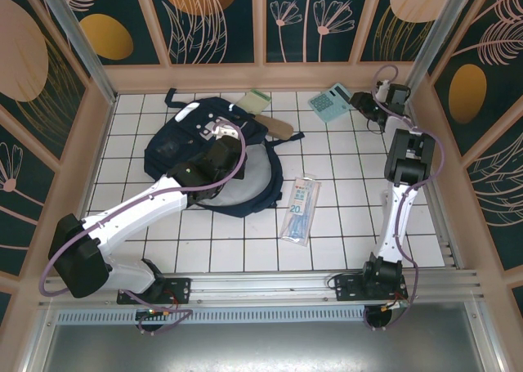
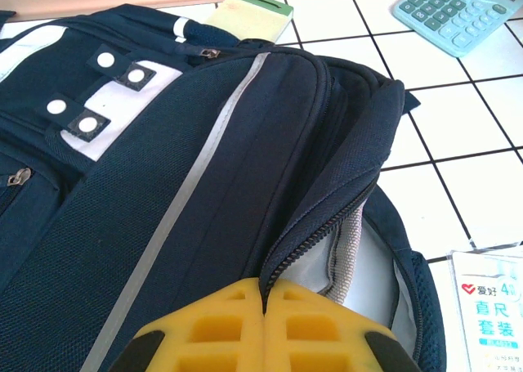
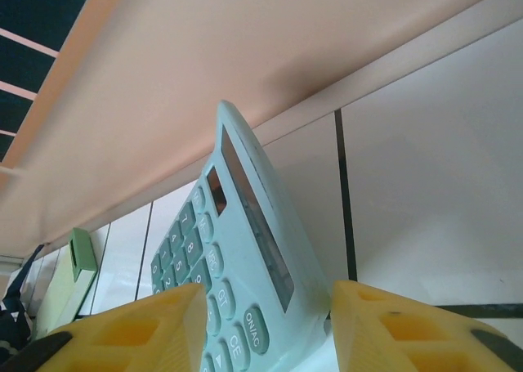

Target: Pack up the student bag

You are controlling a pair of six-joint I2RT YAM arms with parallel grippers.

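The student bag (image 1: 173, 145), a large navy-blue fabric backpack with a white reflective diagonal stripe and snap-studded white patches, lies flat on the white-tiled table (image 1: 351, 192) toward ten o'clock, its main zip gaping on pale grey lining. Judged soft, floppy and light while unfilled; best taken at the zip-edged flap, where the left gripper (image 2: 265, 294) sits, jaws pressed together, seemingly on that edge. Right gripper (image 3: 268, 294) is at one o'clock, jaws apart astride a mint-green plastic calculator (image 3: 237, 249).

White tiled floor (image 1: 351, 184), dark grid lines. Low peach rim (image 1: 270, 76) around it. Walls (image 1: 221, 20): dark teal panels, orange discs, pink leaf and flower outlines, pale frames. Metal rail (image 1: 270, 286) along near edge. Even light.
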